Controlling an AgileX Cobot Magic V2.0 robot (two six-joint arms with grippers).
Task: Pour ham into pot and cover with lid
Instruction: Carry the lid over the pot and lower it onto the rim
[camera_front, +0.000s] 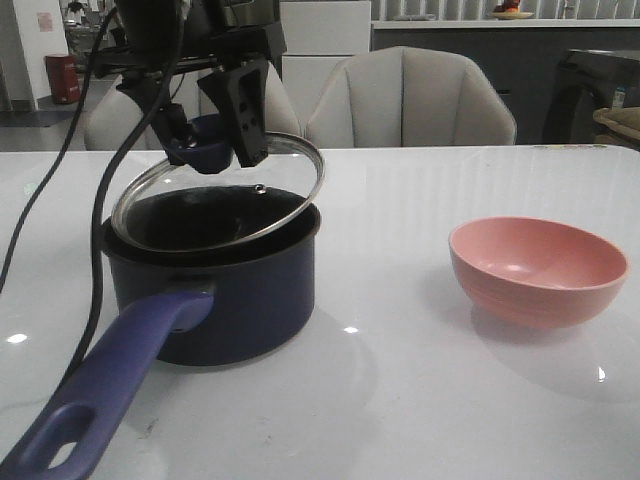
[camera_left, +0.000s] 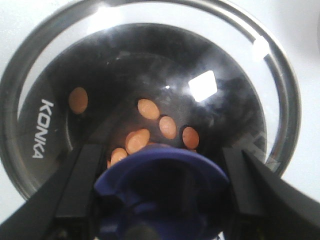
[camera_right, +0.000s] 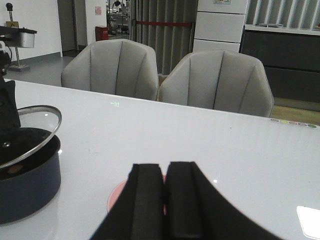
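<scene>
The lid (camera_front: 218, 190) hangs tilted over the pot (camera_front: 215, 290) — far edge raised, near edge at the rim — the left gripper (camera_front: 215, 135) clamped on its blue knob. Level it, then lower straight. Ham (camera_left: 148, 108) lies inside the pot, whose handle's long axis points toward the camera. The right gripper (camera_right: 164, 200) sits closed, empty, above the pink bowl (camera_front: 538, 270).

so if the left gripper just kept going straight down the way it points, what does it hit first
The left gripper holds the lid by its knob, tilted over the pot. Going straight on, the lid would likely meet the pot's rim first.

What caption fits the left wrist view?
Left gripper holds the lid by its blue knob over ham in the pot.
</scene>
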